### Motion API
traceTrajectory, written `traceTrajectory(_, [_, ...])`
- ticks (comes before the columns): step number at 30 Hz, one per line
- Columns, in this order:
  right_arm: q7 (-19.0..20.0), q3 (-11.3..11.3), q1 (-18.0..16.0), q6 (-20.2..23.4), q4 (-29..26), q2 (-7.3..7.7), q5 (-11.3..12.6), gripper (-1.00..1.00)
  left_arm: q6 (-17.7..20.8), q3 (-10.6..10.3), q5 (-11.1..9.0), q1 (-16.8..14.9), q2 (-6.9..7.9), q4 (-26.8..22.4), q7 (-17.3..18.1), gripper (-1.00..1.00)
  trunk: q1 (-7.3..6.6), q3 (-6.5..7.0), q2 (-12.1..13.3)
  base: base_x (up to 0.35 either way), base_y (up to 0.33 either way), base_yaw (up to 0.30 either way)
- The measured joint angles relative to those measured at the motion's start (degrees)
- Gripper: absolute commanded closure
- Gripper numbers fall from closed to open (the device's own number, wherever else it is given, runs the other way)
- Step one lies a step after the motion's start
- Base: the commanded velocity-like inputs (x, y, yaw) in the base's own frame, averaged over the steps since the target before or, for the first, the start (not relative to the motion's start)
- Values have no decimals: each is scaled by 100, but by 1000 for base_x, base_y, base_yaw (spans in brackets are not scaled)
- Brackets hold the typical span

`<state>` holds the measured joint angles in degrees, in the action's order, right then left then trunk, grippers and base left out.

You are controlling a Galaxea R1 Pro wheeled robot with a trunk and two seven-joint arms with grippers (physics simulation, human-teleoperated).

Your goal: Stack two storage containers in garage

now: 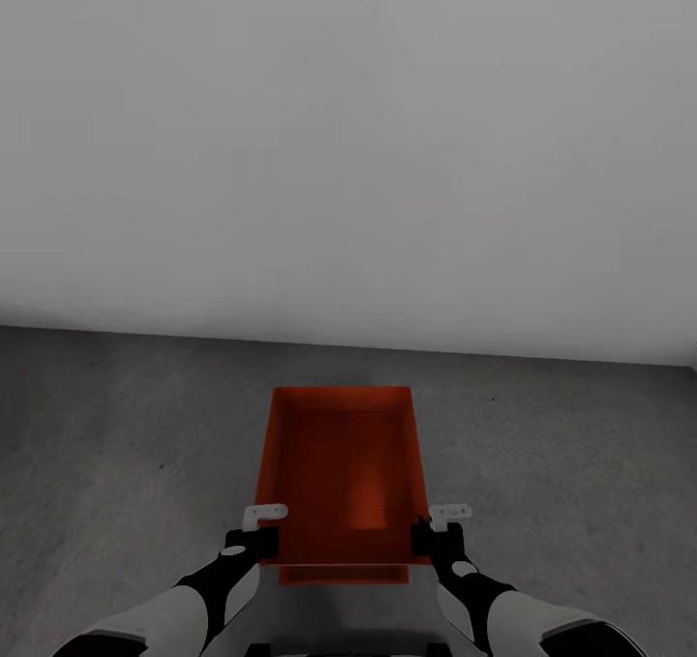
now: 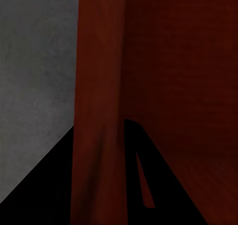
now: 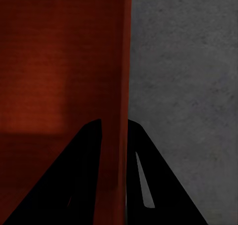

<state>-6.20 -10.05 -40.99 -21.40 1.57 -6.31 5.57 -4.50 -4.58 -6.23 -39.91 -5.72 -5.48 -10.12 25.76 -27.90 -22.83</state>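
Pinching opposite side walls keeps the storage container [image 1: 341,473] level: our left gripper [image 1: 254,541] and right gripper [image 1: 436,538] each clamp one above the garage floor [image 1: 116,444].

**Right gripper pinching the bin wall**

Your right gripper [image 3: 113,173] is straddling the thin side wall of the orange-red storage container [image 3: 54,76], one dark finger [image 3: 74,180] sitting inside the bin, the other outside. You are looking down onto the bin's ribbed bottom on one side and the dark grey floor [image 3: 188,71] on the other.
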Motion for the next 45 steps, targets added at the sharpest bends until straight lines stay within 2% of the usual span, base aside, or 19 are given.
traceTrajectory(39, [-5, -2, 0, -2, 1, -1, 1, 100, 3, -11, -12, 0, 0, -2, -1, 100, 0, 0, 0, 0, 0, 0])
traceTrajectory(45, [-14, -6, 0, -2, 0, -1, -4, 100, -3, -4, -9, -1, -5, 2, -7, 100, 2, 0, 0, -142, 0, 0])
